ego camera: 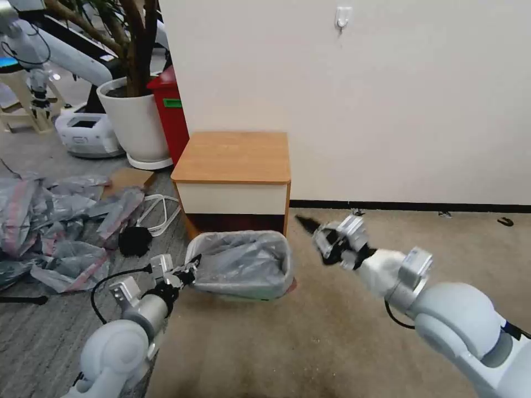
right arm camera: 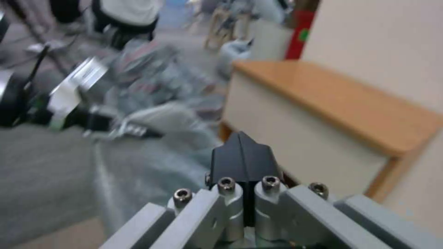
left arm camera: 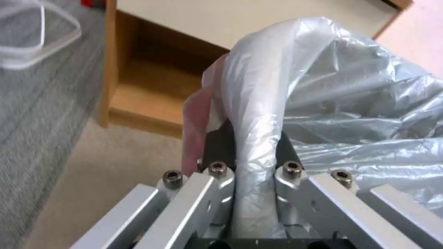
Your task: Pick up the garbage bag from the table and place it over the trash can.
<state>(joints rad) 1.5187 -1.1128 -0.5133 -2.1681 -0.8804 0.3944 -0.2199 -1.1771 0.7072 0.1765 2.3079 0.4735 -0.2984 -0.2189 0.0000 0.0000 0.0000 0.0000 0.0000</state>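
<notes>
Garbage bag (ego camera: 243, 264) already draped in and over the trash can (ego camera: 251, 292), just below the bench (ego camera: 235, 157). Left tool (ego camera: 189, 272) pinched on the bag's rim fold — thin, soft, slippery film, likely to slide or tear; best gripped at the bunched rim. Right tool (ego camera: 310, 225) closed and empty, beside the can.

L end effector (ego camera: 191, 272) clamped low; R end effector (ego camera: 307, 224) pinched closed, raised, empty.
</notes>
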